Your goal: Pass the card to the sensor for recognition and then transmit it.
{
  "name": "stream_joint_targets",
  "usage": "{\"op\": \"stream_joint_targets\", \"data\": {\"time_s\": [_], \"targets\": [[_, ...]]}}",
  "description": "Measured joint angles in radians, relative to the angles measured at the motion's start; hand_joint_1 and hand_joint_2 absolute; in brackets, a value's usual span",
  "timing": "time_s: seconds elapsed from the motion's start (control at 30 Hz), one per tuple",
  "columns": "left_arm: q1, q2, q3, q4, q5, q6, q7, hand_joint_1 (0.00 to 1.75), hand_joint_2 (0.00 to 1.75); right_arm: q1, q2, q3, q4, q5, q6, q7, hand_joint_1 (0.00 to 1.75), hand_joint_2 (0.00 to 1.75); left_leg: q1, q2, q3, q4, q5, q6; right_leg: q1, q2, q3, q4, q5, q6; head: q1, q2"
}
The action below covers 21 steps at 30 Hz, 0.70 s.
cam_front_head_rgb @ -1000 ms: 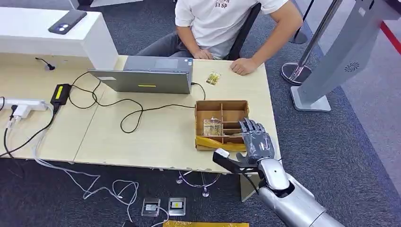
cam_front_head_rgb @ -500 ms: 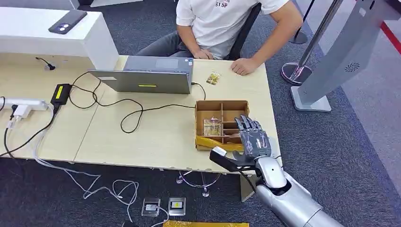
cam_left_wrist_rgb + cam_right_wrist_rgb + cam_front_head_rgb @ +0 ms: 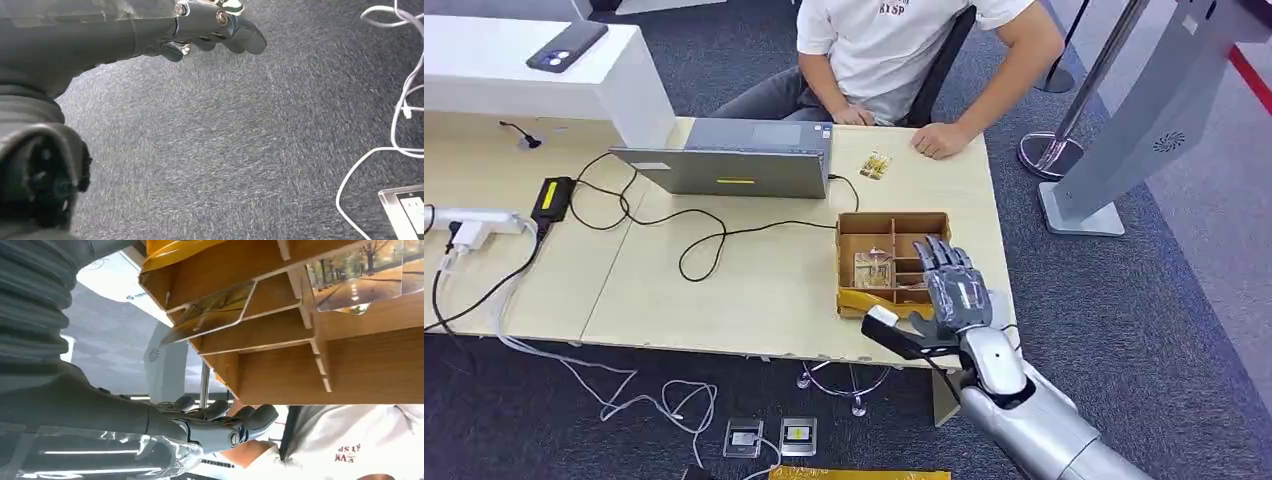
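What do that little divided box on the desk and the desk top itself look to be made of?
The divided box looks like thin, unpainted wood or fibreboard: flat brown panels slotted together, matt, with yellow tape on its near edge. The desk top looks like pale wood-grain laminate over board, smooth and matt; its chipped near edge suggests that, though I can't be sure.

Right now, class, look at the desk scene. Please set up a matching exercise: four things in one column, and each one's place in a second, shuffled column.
Things:
1. laptop
2. phone
3. wooden box
4. right hand

Places:
A. on the white counter
B. over the box's near right corner
C. on the desk, in front of the person
D. at the desk's near right corner

Pairs: 1-C, 2-A, 3-D, 4-B
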Motion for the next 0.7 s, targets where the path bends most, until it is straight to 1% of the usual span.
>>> {"op": "stream_joint_targets", "data": {"time_s": [0.23,0.27,0.3,0.7], "targets": [[0.000,-0.002,0.000,-0.003,0.000,0.000,0.000,0.00,0.00,-0.002,0.008,0.000,0.000,0.000,0.000,-0.001,0.00,1.75,0.000,0.000,0.000,0.000,0.000,0.000,0.000,0.000,0.000,0.000,0.000,0.000,0.000,0.000],[0.000,-0.002,0.000,-0.005,0.000,0.000,0.000,0.00,0.00,-0.002,0.009,0.000,0.000,0.000,0.000,-0.001,1.54,1.75,0.000,0.000,0.000,0.000,0.000,0.000,0.000,0.000,0.000,0.000,0.000,0.000,0.000,0.000],[0.000,-0.003,0.000,-0.006,0.000,0.000,0.000,0.00,0.00,-0.002,0.009,0.000,0.000,0.000,0.000,-0.001,1.75,1.75,0.000,0.000,0.000,0.000,0.000,0.000,0.000,0.000,0.000,0.000,0.000,0.000,0.000,0.000],[0.000,-0.006,0.005,-0.010,-0.003,0.000,-0.008,0.00,0.00,-0.004,0.009,0.000,0.000,-0.018,0.034,0.002,1.75,1.75,0.000,0.000,0.000,0.000,0.000,0.000,0.000,0.000,0.000,0.000,0.000,0.000,0.000,0.000]]}}
